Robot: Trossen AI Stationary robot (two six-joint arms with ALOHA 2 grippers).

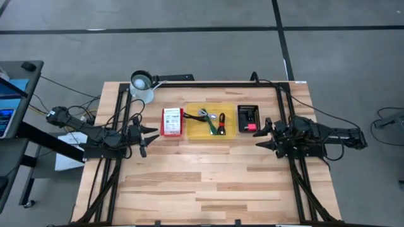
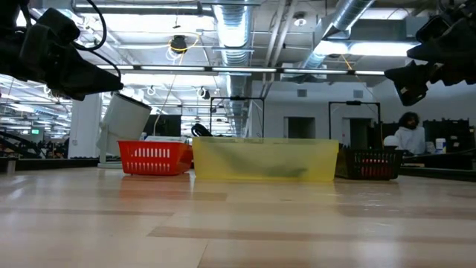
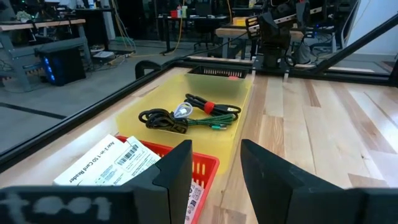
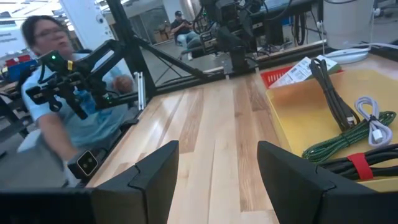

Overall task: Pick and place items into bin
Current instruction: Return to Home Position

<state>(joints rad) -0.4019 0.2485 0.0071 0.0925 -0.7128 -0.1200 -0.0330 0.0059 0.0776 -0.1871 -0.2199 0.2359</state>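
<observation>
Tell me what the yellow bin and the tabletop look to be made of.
The yellow bin looks like translucent matte plastic: cables show dimly through its wall. The tabletop looks like wood with a light satin finish: jointed planks, visible grain.

Yellow bin [image 1: 194, 130]: green cable [image 3: 205, 122], white cable [image 4: 373, 127], black cable [image 3: 227, 109] with red band [image 3: 208, 106]. Red bin [image 1: 163, 126]: white label [image 1: 172, 120]. Black bin [image 1: 240, 116]: pink piece [image 1: 250, 127]. Bench [image 1: 208, 183]: pale striped wood.

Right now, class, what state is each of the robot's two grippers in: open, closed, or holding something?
Left gripper: open, empty, raised beside the red bin.
Right gripper: open, empty, raised beside the black bin.
</observation>
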